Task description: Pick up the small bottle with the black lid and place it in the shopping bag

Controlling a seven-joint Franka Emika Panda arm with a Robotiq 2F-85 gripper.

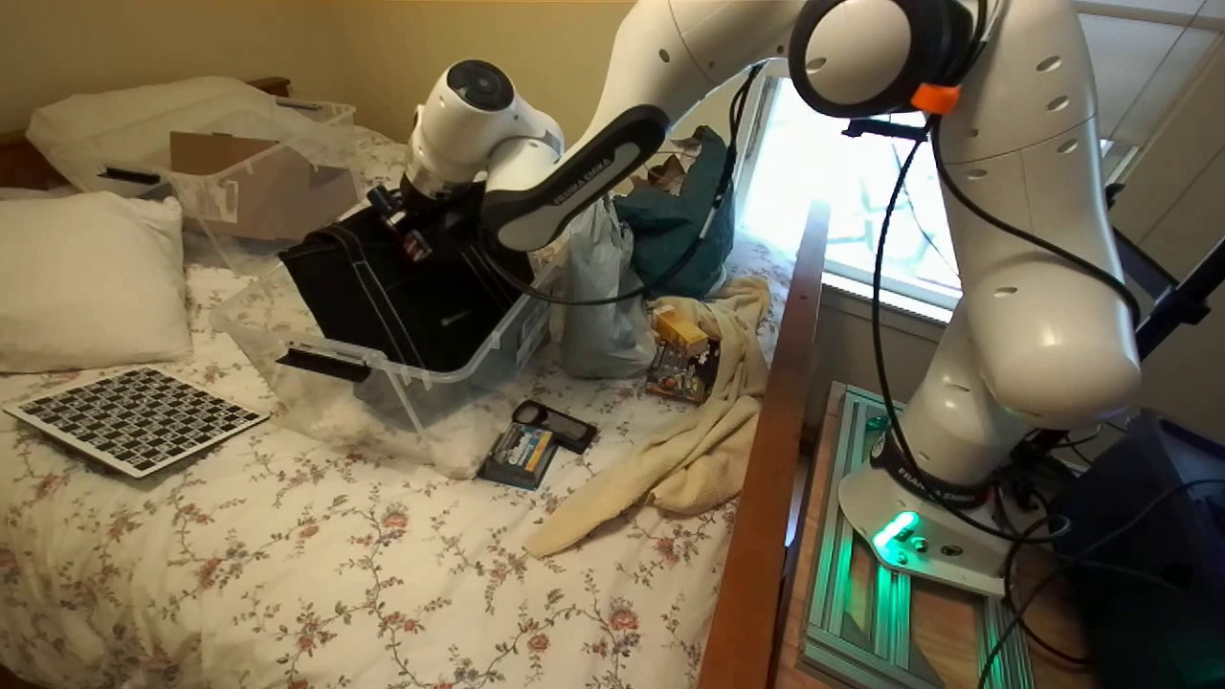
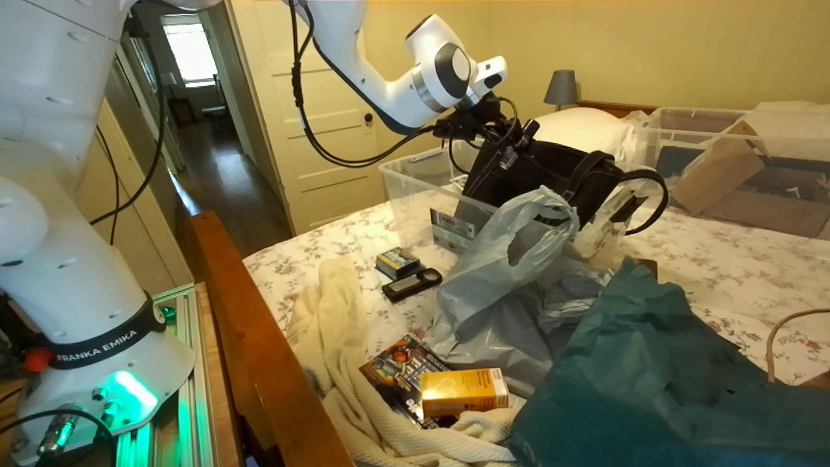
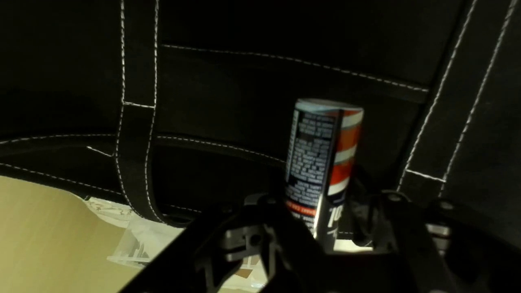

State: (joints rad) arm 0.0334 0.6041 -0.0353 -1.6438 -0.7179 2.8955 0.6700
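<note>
My gripper clasps the small bottle, whose long axis runs outward toward the shopping bag (over mouth or wall, I can't tell).

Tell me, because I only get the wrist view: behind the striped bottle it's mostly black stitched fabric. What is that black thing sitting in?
Observer: In both exterior views, the black shopping bag sits tilted in a clear plastic bin.
Visitor: What's next to that?
Observer: A grey plastic bag stands beside the bin.
Visitor: And where does the arm that holds my small bottle start?
Observer: At a white base, across the brown wooden rail from the bin.
</note>
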